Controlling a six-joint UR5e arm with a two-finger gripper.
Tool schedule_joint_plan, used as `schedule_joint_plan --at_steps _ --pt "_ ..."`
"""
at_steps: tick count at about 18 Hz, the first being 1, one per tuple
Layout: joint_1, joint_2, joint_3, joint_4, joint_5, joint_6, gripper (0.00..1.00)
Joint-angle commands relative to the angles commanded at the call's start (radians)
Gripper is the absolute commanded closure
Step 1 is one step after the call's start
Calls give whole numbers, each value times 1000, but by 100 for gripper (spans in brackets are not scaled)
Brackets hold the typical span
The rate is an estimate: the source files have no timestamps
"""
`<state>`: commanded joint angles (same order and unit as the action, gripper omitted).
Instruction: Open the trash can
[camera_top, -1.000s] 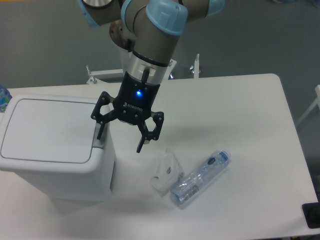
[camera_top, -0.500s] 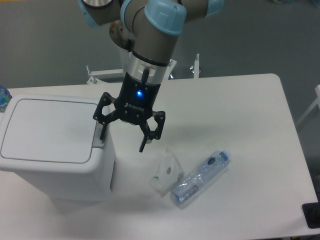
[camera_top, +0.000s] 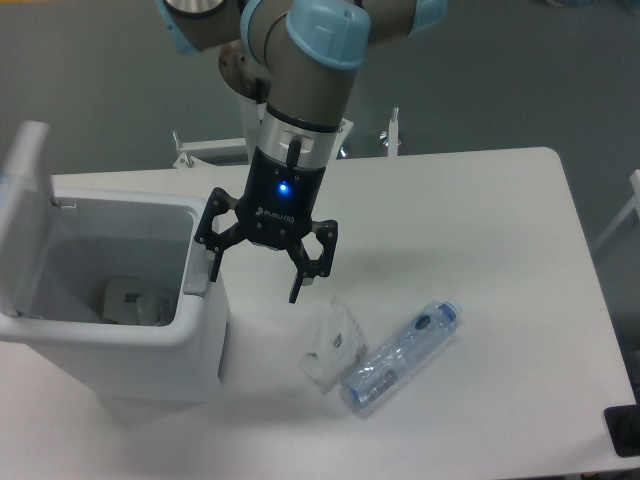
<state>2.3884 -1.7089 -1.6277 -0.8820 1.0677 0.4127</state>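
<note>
Jaws spread wide: the gripper is positioned at the right rim of the trash can, whose lid is raised upright at left.

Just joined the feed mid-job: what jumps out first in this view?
The big white trash can at the left edge of the table stands open, its lid tipped up on the far left, with some pale trash visible inside. The open gripper hangs at the bin's right rim. A crushed clear bottle and a crumpled wrapper lie to the right.
</note>
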Motion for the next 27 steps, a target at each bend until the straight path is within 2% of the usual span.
schedule_joint_plan --at_steps 4,9,11,16,18,22,25,27 --pt "6 -11 48 0 3 17 0" --pt "40 -66 94 9 14 49 0" --pt "87 -84 86 8 67 106 0" --pt "127 -159 89 3 221 212 0" --pt "153 -201 88 3 343 348 0" --pt "187 -229 80 -9 383 537 0" --pt "195 -230 31 -8 434 586 0" --pt "190 -233 22 -8 491 595 0"
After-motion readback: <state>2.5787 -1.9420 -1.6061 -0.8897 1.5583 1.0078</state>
